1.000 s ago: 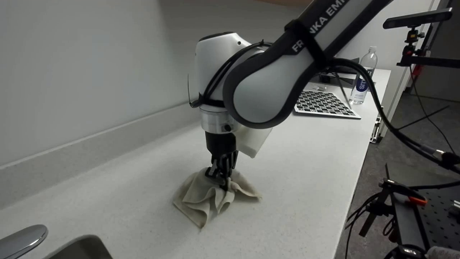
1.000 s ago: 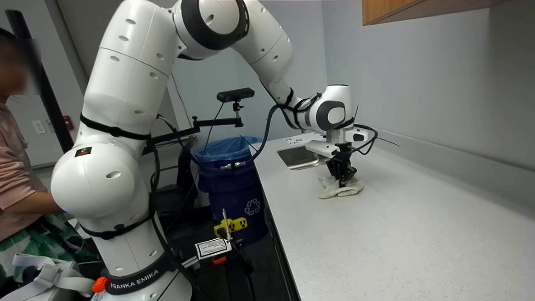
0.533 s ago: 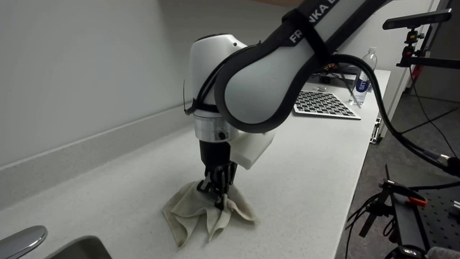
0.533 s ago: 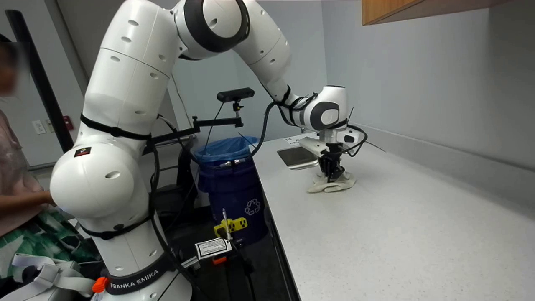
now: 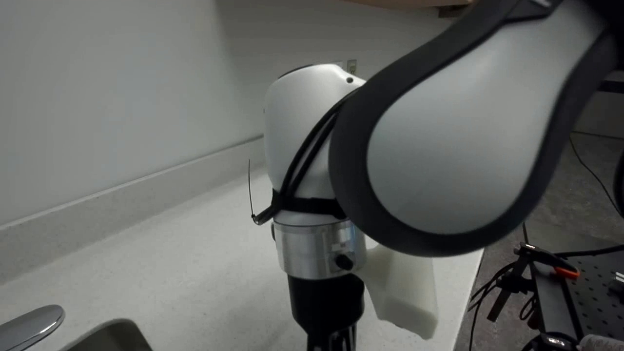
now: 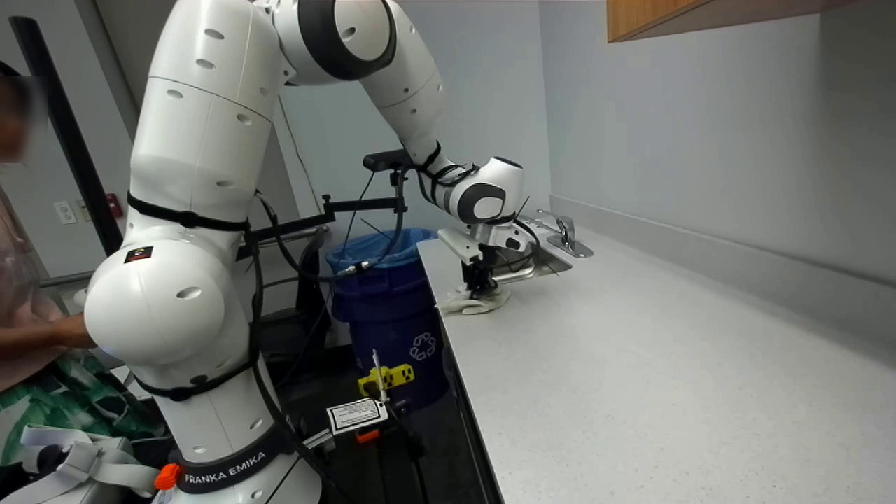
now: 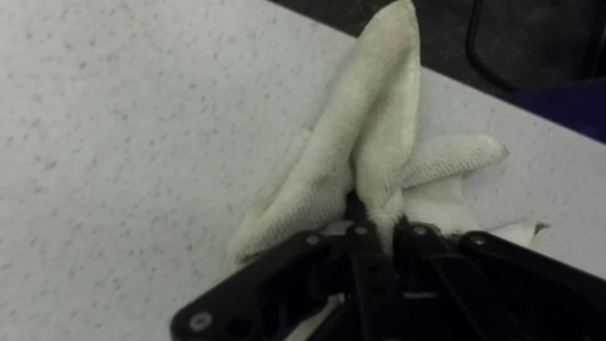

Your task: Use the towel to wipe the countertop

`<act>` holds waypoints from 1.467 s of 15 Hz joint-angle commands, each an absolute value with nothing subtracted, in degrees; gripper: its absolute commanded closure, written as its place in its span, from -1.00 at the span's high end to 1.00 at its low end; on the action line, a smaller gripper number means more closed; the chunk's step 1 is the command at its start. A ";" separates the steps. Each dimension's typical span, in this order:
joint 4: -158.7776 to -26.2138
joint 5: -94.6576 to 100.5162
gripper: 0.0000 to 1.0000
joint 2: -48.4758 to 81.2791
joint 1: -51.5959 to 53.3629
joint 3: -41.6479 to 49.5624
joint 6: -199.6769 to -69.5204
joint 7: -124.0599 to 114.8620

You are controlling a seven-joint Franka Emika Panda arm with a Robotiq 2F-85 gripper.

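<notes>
In both exterior views a smooth pale-grey wall [image 6: 686, 126] is rising (soft shade is darkening one stretch) and an orange-brown wood-toned cabinet [image 6: 672, 17] is hanging overhead. In an exterior view a dark-blue plastic recycling bin [image 6: 388, 315] is standing; in an exterior view a dark-grey floor [image 5: 580, 204] is showing.

In an exterior view, muted grey light fell evenly over the countertop [image 6: 665, 392]; the right part of the wall [image 6: 721, 154] lay in shade below a wood-toned cabinet [image 6: 658, 17]. A metal wrist collar [image 5: 312, 251] caught small highlights. The wrist view was soft-focused, its towel [image 7: 326, 156] fuzzy, its gripper [image 7: 378, 218] nearly solid black. At left, a face [image 6: 12, 129] was blurred out.
</notes>
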State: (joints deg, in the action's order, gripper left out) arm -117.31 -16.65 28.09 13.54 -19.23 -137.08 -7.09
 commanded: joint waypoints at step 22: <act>-107.19 -5.95 -0.95 33.70 13.07 -7.06 -136.69 -14.70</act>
State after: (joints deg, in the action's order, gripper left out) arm -103.99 -1.76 34.14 13.73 -3.66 -136.71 -14.88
